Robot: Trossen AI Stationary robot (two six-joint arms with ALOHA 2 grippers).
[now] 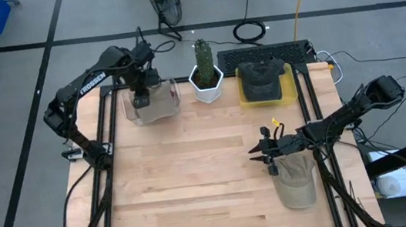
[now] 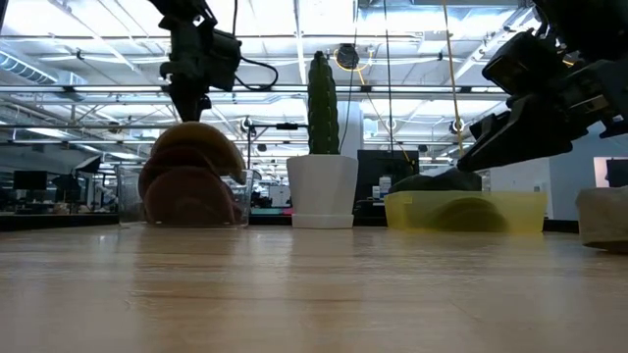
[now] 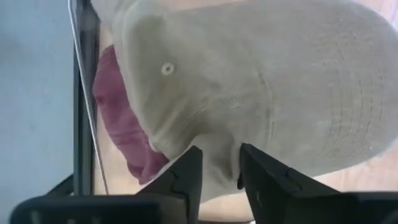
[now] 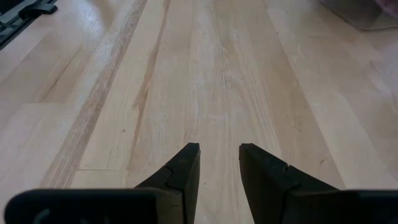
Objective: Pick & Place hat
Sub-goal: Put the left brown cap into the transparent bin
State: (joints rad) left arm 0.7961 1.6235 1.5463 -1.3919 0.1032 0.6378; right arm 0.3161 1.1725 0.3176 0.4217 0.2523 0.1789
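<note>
A beige hat (image 3: 261, 81) lies crown up on a maroon hat (image 3: 121, 124) inside a clear container (image 1: 173, 94) at the table's far left. My left gripper (image 3: 219, 180) points down over it, open, with a raised fold of the crown between its fingers. My right gripper (image 1: 256, 153) hovers open over bare wood at the right, nothing between its fingers (image 4: 186, 168). A tan hat (image 1: 297, 183) lies on the table under the right arm. My left gripper comes from above, its fingers (image 3: 186, 177) standing on either side of a raised fold of the beige hat's crown (image 3: 217, 152). Whether they touch the cloth, I cannot tell. The hat rests on the maroon hat in the container.
A cactus in a white pot (image 1: 206, 78) stands at the far middle. Right of it a yellow bin (image 1: 287, 91) holds a dark hat (image 1: 263, 75). Bare wood spreads across the table's middle and near left.
</note>
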